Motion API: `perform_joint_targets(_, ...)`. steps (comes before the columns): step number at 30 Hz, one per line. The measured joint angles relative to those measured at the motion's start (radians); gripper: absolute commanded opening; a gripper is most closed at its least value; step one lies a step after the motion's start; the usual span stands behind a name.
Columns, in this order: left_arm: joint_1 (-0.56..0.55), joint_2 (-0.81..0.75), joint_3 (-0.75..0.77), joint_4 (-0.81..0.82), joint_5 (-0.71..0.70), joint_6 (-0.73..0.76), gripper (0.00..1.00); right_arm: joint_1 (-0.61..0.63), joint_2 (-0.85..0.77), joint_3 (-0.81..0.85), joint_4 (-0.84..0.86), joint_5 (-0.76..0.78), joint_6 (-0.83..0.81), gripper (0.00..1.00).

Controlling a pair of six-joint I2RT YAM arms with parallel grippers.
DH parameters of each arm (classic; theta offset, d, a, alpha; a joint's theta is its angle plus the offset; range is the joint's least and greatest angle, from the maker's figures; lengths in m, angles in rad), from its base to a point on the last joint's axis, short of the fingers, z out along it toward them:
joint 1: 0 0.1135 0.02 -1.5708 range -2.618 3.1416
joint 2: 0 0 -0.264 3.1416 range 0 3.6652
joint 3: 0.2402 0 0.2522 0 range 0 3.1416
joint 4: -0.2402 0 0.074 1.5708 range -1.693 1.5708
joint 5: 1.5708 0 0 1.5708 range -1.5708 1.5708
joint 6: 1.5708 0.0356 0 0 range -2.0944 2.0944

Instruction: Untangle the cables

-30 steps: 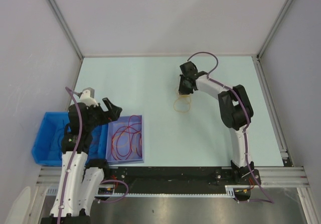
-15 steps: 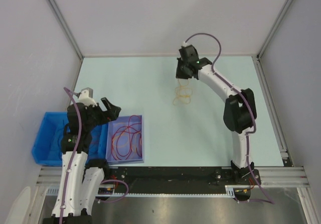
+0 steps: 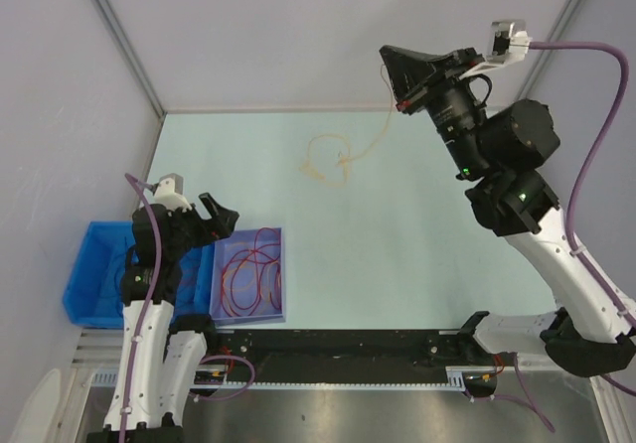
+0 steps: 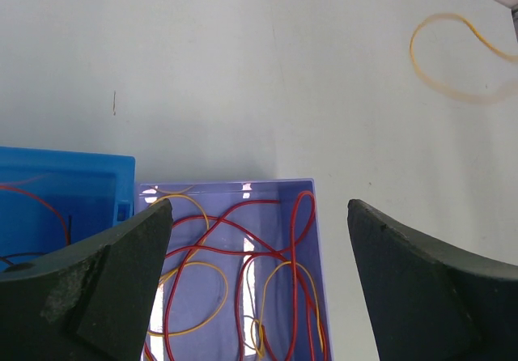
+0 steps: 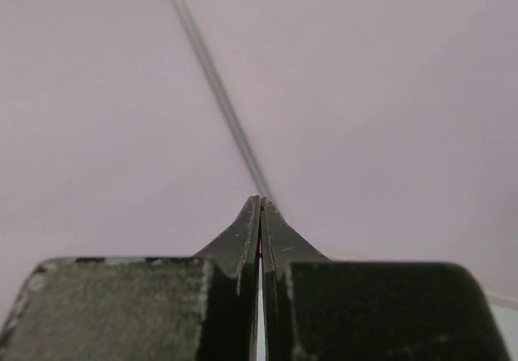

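Note:
My right gripper [image 3: 395, 100] is raised high over the back of the table and shut on a thin yellow-orange cable. The cable [image 3: 343, 161] hangs from it down to the table and ends in a loose loop, also seen in the left wrist view as a yellow loop [image 4: 453, 92]. In the right wrist view the jaws [image 5: 261, 207] are pressed together with a thin reddish sliver between them. My left gripper [image 3: 214, 215] [image 4: 259, 207] stands open above a purple tray [image 3: 278, 234] [image 4: 307, 184] that holds tangled red and yellow cables [image 3: 253, 274] [image 4: 243, 248].
A blue bin [image 3: 89, 264] [image 4: 65, 167] sits left of the purple tray at the table's near-left edge, with a red cable end [image 4: 36, 199] inside. Grey walls and frame posts enclose the table on three sides.
My right arm has swung up and back, lifting the yellow-orange cable off the table and drawing its loop out to the left. The left arm has stayed put.

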Motion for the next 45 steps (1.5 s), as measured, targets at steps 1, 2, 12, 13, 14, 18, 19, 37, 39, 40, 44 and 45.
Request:
perform_joint_targets(1,0.0,0.0,0.0,0.0,0.0,0.0,0.94,-0.014,0.0,-0.006,0.01,0.029,0.001,0.0)
perform_joint_targets(2,0.0,0.0,0.0,0.0,0.0,0.0,0.94,-0.021,0.009,-0.018,0.008,0.053,0.002,0.0)
perform_joint_targets(12,0.003,0.0,0.0,0.004,0.018,0.0,0.92,-0.022,0.134,-0.259,-0.278,0.132,0.055,0.0)
perform_joint_targets(13,0.002,0.0,0.0,0.005,0.024,0.0,0.91,-0.021,0.128,-0.277,-0.299,0.14,0.063,0.0)
perform_joint_targets(14,-0.003,0.0,0.0,0.008,0.028,0.0,0.91,-0.021,0.116,-0.296,-0.324,0.151,0.07,0.0)
perform_joint_targets(18,-0.112,0.009,0.0,0.018,0.004,-0.002,0.92,-0.021,0.053,-0.32,-0.39,0.185,0.087,0.0)
perform_joint_targets(19,-0.172,0.014,0.0,0.022,-0.011,-0.004,0.92,-0.022,0.037,-0.32,-0.398,0.191,0.087,0.0)
perform_joint_targets(37,-0.988,0.448,0.026,0.246,-0.253,-0.07,0.93,-0.093,-0.158,-0.32,-0.469,0.257,0.076,0.0)
perform_joint_targets(39,-1.041,0.528,0.056,0.265,-0.274,-0.058,0.93,-0.103,-0.166,-0.32,-0.472,0.255,0.076,0.0)
perform_joint_targets(40,-1.061,0.555,0.067,0.269,-0.283,-0.052,0.94,-0.108,-0.169,-0.32,-0.472,0.253,0.076,0.0)
perform_joint_targets(44,-1.122,0.655,0.112,0.296,-0.314,-0.025,0.88,-0.132,-0.185,-0.328,-0.472,0.237,0.076,0.0)
perform_joint_targets(45,-1.135,0.672,0.117,0.305,-0.319,-0.019,0.87,-0.138,-0.187,-0.333,-0.472,0.231,0.076,0.0)
